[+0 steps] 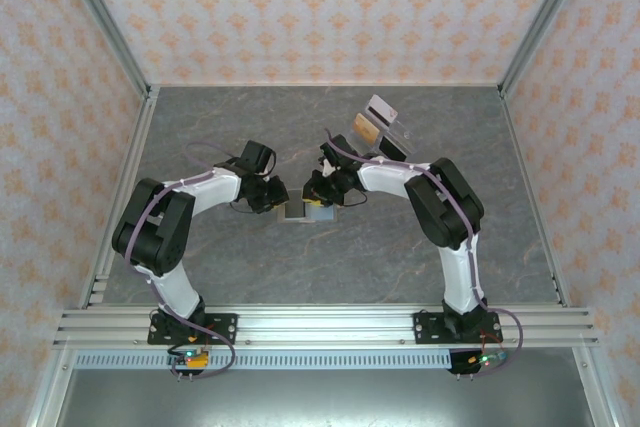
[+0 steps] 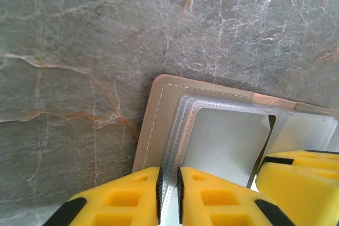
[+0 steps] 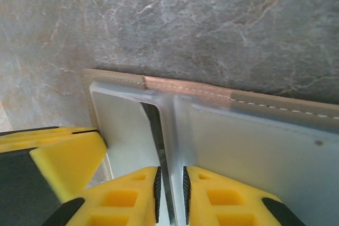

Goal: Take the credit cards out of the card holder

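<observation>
Nearly shut: left hand (image 2: 169,184), right hand (image 3: 170,182) pinch card holder (image 2: 158,107).

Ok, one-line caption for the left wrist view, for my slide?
Left gripper pinching a clear sleeve of the open card holder, flat on the marble table.

A grey marble-patterned counter (image 1: 330,257) with pale and rust-coloured veins lies at the middle of the frame. 3 cream wallpapered walls (image 1: 320,7) printed with small orange floral motifs enclose it at the left, top and right. Silver aluminium posts (image 1: 105,17) run down the upper corners, and a ribbed silver aluminium rail (image 1: 320,325) crosses the bottom. Light is soft and even.
</observation>
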Action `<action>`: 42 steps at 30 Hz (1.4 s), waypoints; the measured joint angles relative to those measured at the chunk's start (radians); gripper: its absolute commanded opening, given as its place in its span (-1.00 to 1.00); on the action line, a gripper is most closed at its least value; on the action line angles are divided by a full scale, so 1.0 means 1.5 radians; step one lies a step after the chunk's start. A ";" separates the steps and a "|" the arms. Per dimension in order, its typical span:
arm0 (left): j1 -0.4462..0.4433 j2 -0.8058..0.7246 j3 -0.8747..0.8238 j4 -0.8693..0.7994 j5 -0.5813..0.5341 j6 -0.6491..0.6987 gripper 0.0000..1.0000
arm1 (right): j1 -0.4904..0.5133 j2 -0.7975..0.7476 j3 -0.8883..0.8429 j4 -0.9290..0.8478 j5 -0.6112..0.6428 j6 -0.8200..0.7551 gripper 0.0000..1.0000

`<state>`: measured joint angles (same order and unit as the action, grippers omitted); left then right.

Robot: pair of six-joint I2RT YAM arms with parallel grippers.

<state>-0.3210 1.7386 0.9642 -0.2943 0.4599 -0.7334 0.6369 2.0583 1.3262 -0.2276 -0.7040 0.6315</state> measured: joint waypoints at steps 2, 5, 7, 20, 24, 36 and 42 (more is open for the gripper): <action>0.000 0.001 0.000 0.001 0.001 0.000 -0.73 | 0.000 0.000 0.000 0.000 0.000 0.000 -0.63; 0.000 0.002 0.000 0.002 0.003 0.000 -0.77 | 0.000 0.000 0.000 0.000 0.000 0.000 -0.64; 0.000 0.005 0.000 0.006 0.004 0.000 -0.77 | 0.000 0.000 0.000 0.000 0.000 -0.001 -0.64; 0.000 0.012 0.002 0.016 0.021 0.001 -0.85 | -0.004 0.002 0.000 0.001 -0.004 -0.005 -0.77; 0.001 0.012 0.002 0.016 0.021 0.001 -0.88 | -0.011 0.002 0.000 0.007 -0.016 -0.002 -0.88; 0.002 0.012 0.002 0.016 0.020 0.001 -0.77 | -0.023 -0.011 -0.034 0.051 -0.035 0.000 -1.00; 0.005 0.012 0.002 0.015 0.021 0.004 -0.74 | -0.034 -0.031 -0.068 0.071 -0.035 0.000 -1.00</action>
<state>-0.3134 1.7569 0.9668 -0.2718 0.4911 -0.7280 0.5865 2.0117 1.2236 -0.1204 -0.7559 0.6319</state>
